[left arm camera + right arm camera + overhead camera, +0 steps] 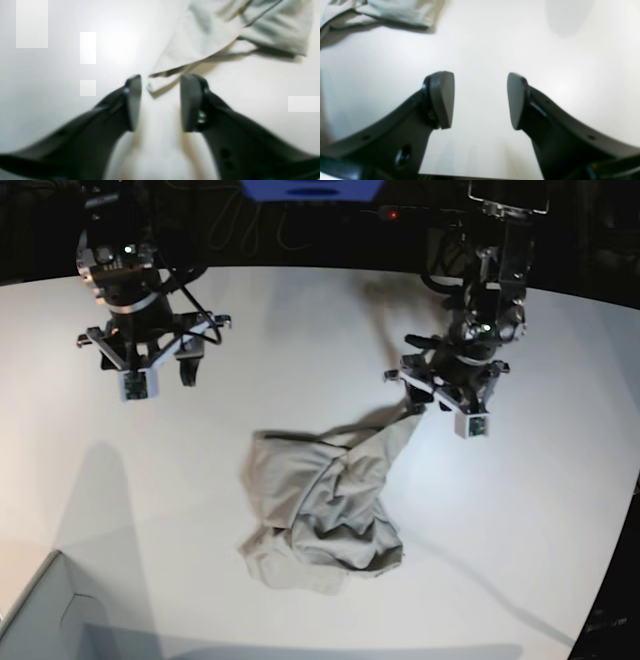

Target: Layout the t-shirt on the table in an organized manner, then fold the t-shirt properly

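The light grey-beige t-shirt [320, 515] lies crumpled in a heap on the white table [530, 520], with one strip of cloth stretched up to the right. My left gripper [438, 398] hovers at the end of that strip. In the left wrist view its jaws [160, 82] stand open, and a loose corner of the t-shirt [200, 37] lies on the table just past the fingertips, not clamped. My right gripper [150, 370] hangs over bare table at the far left, apart from the shirt. It is open [480, 82] with nothing between its fingers; the t-shirt [395, 12] shows only in that view's upper left corner.
A pale box corner [45, 615] sits at the table's near left. The curved back edge of the table runs behind both arms, with dark cables and a blue object [310, 188] beyond it.
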